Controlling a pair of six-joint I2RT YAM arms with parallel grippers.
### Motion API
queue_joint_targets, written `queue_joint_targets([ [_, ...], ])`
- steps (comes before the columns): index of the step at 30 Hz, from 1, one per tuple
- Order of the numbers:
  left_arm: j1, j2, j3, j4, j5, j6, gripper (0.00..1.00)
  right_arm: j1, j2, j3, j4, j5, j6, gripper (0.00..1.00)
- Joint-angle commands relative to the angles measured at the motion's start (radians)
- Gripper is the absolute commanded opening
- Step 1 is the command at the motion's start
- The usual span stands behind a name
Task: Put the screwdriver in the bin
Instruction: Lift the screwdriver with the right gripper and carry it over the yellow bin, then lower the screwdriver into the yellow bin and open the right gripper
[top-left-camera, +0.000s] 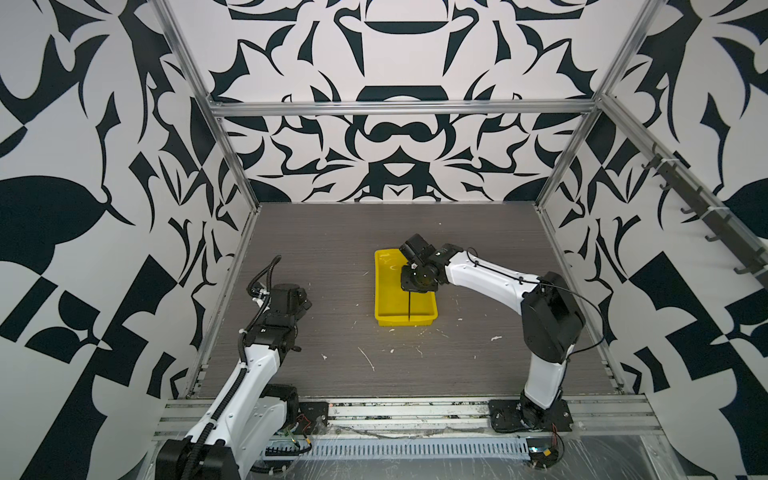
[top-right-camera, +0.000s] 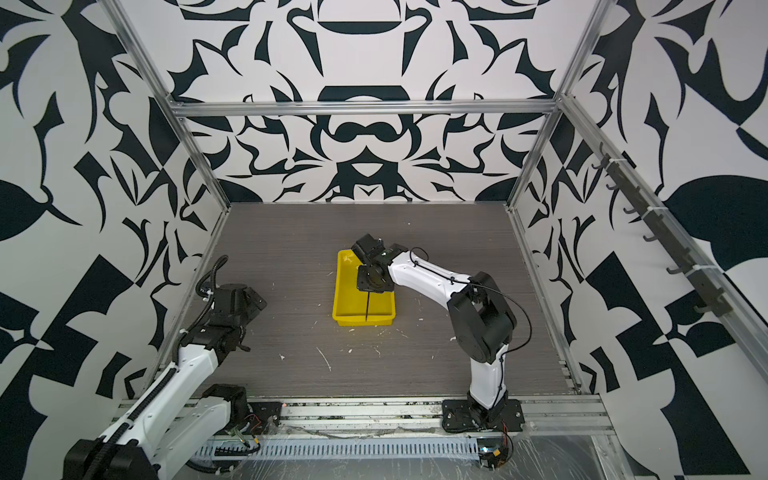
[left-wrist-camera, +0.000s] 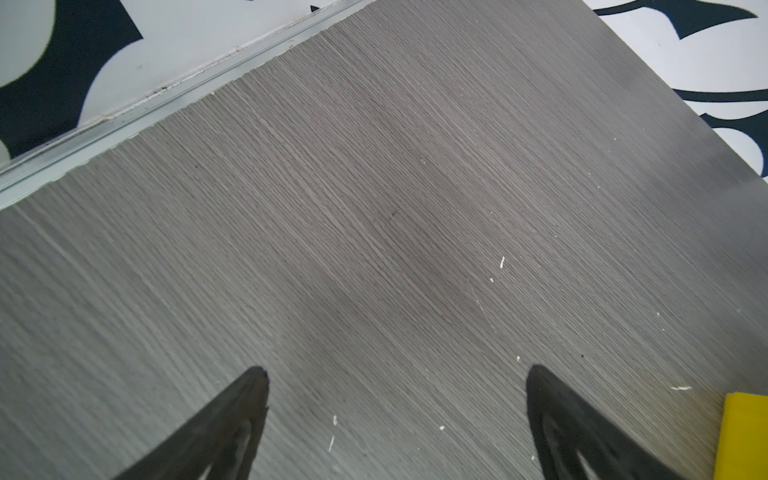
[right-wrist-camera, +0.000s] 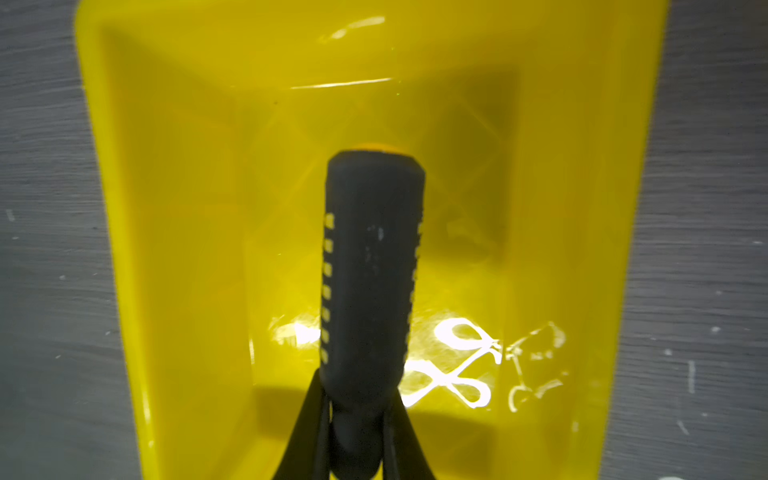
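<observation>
R gripper (top-left-camera: 417, 286) w/ screwdriver (top-left-camera: 409, 306) over bin (top-left-camera: 386, 300)

Light was bright and even. In the right wrist view, glare streaked the glossy floor of the bin (right-wrist-camera: 174, 199); the table (right-wrist-camera: 37, 249) beside it blurred.

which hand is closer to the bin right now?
Right. The right hand hangs over the bin, shut on the screwdriver. The left hand is open over the table, off to the bin's left in both top views.

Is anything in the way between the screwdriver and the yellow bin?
No, nothing visible. The right gripper holds the screwdriver just above the bin, and no object lies inside the bin under it.
</observation>
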Motion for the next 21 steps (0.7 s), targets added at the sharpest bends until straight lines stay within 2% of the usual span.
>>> queue_joint_targets([
  [1,0.002,0.004,0.017,-0.013,-0.003,-0.008,1.0,0.002,-0.017,0.056,-0.014,-0.028,0.003,0.0],
  [15,0.002,0.004,0.018,-0.021,0.001,-0.009,1.0,-0.034,0.187,0.31,-0.195,-0.069,-0.031,0.0],
  [21,0.002,0.0,0.014,-0.014,0.002,-0.009,1.0,-0.035,0.173,0.302,-0.174,-0.059,-0.035,0.04],
])
